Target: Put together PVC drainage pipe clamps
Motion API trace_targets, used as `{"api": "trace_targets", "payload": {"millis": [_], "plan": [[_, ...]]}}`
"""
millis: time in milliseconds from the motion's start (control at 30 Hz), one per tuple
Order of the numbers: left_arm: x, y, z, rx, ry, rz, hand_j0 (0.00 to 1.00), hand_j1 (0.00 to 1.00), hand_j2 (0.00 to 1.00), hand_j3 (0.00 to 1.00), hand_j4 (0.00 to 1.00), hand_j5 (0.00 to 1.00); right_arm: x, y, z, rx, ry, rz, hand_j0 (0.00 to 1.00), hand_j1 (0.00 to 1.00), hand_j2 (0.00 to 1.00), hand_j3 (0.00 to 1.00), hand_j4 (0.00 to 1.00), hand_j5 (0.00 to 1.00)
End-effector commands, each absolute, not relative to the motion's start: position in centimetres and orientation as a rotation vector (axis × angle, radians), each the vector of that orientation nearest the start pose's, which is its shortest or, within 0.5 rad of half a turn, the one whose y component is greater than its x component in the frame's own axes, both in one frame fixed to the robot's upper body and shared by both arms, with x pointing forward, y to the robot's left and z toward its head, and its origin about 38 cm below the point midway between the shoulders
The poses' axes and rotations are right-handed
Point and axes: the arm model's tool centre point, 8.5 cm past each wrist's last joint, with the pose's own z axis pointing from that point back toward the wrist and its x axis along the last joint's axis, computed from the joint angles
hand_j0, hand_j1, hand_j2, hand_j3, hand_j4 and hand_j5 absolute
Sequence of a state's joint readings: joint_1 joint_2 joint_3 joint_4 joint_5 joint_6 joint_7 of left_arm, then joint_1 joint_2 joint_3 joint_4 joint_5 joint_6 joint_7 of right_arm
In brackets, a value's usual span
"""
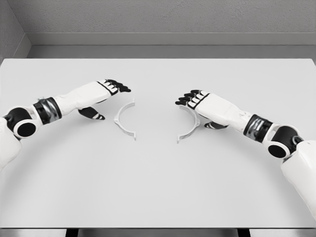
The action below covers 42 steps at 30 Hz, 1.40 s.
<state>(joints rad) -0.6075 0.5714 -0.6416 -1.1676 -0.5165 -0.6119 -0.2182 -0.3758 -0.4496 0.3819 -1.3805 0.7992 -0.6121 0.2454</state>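
Two white half-ring clamp pieces lie flat on the white table [158, 187]. The left clamp half [123, 120] curves with its opening toward the right, and the right clamp half [191, 127] opens toward the left. My left hand [116, 87] hovers just up and left of the left half, fingers relaxed and holding nothing, thumb [93, 113] hanging below the palm. My right hand [190, 98] is over the upper end of the right half, fingers spread, hiding that end. Neither hand grasps a piece.
The table's far edge [158, 59] is short of a grey wall. Both forearms lie low over the table at its left and right sides.
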Motion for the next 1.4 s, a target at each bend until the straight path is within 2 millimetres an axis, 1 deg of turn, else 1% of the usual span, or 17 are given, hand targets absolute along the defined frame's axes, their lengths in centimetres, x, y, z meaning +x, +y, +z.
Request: {"api": "trace_targets", "payload": {"millis": [0,67,100,200,233,300,333,433,567,767,800,1033,1067,1167,1267,1333,1367], "plan": [[46.3,25.4,13.7,0.355,-1.62,-1.806,1.0,1.0,1.0,1.0,1.0,1.0,42.2,-22.5,12.4,-0.473,-1.674,1.851,1.0,1.0,1.0,1.0,1.0,1.0],[46.3,25.2,13.8,0.355,-1.622,-1.808,1.0,1.0,1.0,1.0,1.0,1.0,42.3,-22.1,12.4,-0.465,-1.679,1.856,1.0,1.0,1.0,1.0,1.0,1.0],[46.3,24.8,13.6,0.349,-1.627,-1.809,1.0,1.0,1.0,1.0,1.0,1.0,42.3,-22.0,12.4,-0.462,-1.679,1.86,1.0,1.0,1.0,1.0,1.0,1.0],[46.4,24.6,13.6,0.347,-1.631,-1.808,1.0,1.0,1.0,1.0,1.0,1.0,42.5,-22.1,12.3,-0.462,-1.67,1.863,1.0,1.0,1.0,1.0,1.0,1.0],[46.3,24.1,13.5,0.338,-1.638,-1.807,1.0,1.0,1.0,1.0,1.0,1.0,42.6,-22.0,12.2,-0.461,-1.668,1.864,1.0,1.0,1.0,1.0,1.0,1.0],[46.3,23.9,13.4,0.339,-1.637,-1.815,1.0,1.0,1.0,1.0,1.0,1.0,42.7,-21.8,12.2,-0.457,-1.668,1.868,1.0,1.0,1.0,1.0,1.0,1.0],[46.3,23.8,13.4,0.338,-1.638,-1.815,1.0,1.0,1.0,1.0,1.0,1.0,42.7,-21.3,12.2,-0.447,-1.68,1.86,1.0,1.0,1.0,1.0,1.0,1.0],[46.3,23.3,13.3,0.329,-1.646,-1.814,1.0,1.0,1.0,1.0,1.0,1.0,42.9,-21.2,12.1,-0.447,-1.679,1.857,1.0,1.0,1.0,1.0,1.0,1.0],[46.3,23.2,13.3,0.325,-1.642,-1.818,1.0,1.0,1.0,1.0,1.0,1.0,42.9,-21.2,12.2,-0.452,-1.678,1.863,1.0,1.0,1.0,1.0,1.0,1.0],[46.3,22.6,13.4,0.315,-1.652,-1.819,1.0,1.0,1.0,1.0,1.0,1.0,43.4,-21.0,12.1,-0.45,-1.672,1.86,1.0,1.0,1.0,1.0,1.0,1.0],[46.3,21.9,13.3,0.302,-1.665,-1.814,1.0,1.0,1.0,1.0,1.0,1.0,43.4,-21.0,12.1,-0.448,-1.673,1.857,1.0,1.0,1.0,1.0,1.0,1.0],[46.4,21.0,13.3,0.287,-1.681,-1.81,1.0,1.0,1.0,1.0,1.0,1.0,43.2,-20.0,12.0,-0.43,-1.685,1.871,1.0,1.0,1.0,1.0,1.0,1.0],[46.3,20.6,13.3,0.28,-1.689,-1.808,1.0,1.0,1.0,1.0,1.0,1.0,43.2,-19.9,12.0,-0.429,-1.688,1.872,1.0,1.0,1.0,1.0,1.0,1.0],[46.3,20.5,13.3,0.279,-1.692,-1.81,1.0,1.0,1.0,1.0,1.0,1.0,43.1,-19.1,12.0,-0.416,-1.704,1.864,1.0,1.0,1.0,1.0,1.0,1.0],[46.4,20.5,13.4,0.281,-1.693,-1.81,1.0,1.0,1.0,1.0,1.0,1.0,43.1,-19.0,12.0,-0.413,-1.704,1.868,1.0,1.0,1.0,1.0,1.0,1.0],[46.4,20.5,13.5,0.282,-1.694,-1.811,1.0,1.0,1.0,1.0,1.0,1.0,43.0,-18.7,12.8,-0.424,-1.73,1.87,1.0,1.0,1.0,1.0,1.0,1.0],[46.4,20.5,13.5,0.282,-1.694,-1.811,1.0,1.0,1.0,1.0,1.0,1.0,43.0,-18.7,12.9,-0.424,-1.732,1.868,1.0,1.0,1.0,1.0,1.0,1.0]]}}
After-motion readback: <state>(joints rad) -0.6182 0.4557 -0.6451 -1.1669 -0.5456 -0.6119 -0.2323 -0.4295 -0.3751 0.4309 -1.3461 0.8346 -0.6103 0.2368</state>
